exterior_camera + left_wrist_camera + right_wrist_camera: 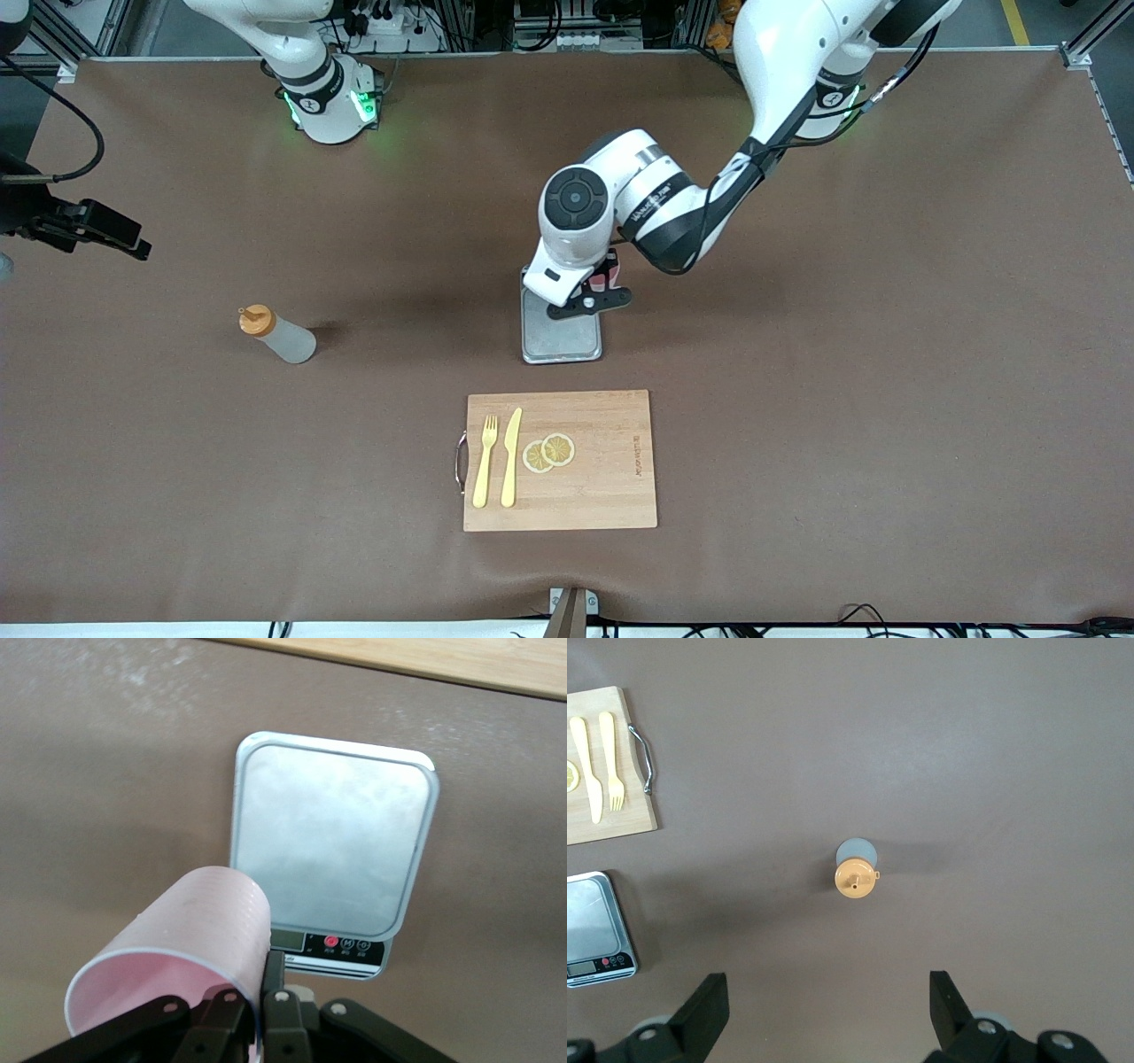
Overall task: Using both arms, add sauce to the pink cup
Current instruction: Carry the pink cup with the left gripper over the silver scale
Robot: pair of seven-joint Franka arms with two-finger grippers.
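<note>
Scale (562, 335), board (611, 496), fork (485, 461), knife (511, 456).

Pink cup (190, 943): pale pink, plain, whiter at rim. Scale (332, 846): brushed silver-grey plate, black control strip (one red button). Squeeze bottle (277, 334), toward right arm's end from scale: translucent whitish body, orange cap. Cutting board (560, 461), nearer front camera than scale: light wood; yellow fork (485, 461), yellow knife (510, 456), yellow lemon slices (548, 452). Table (886, 399): brown.

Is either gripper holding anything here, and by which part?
The left gripper pinches the pink cup by its rim wall, above the scale. The right gripper is open and holds nothing, high above the sauce bottle.
</note>
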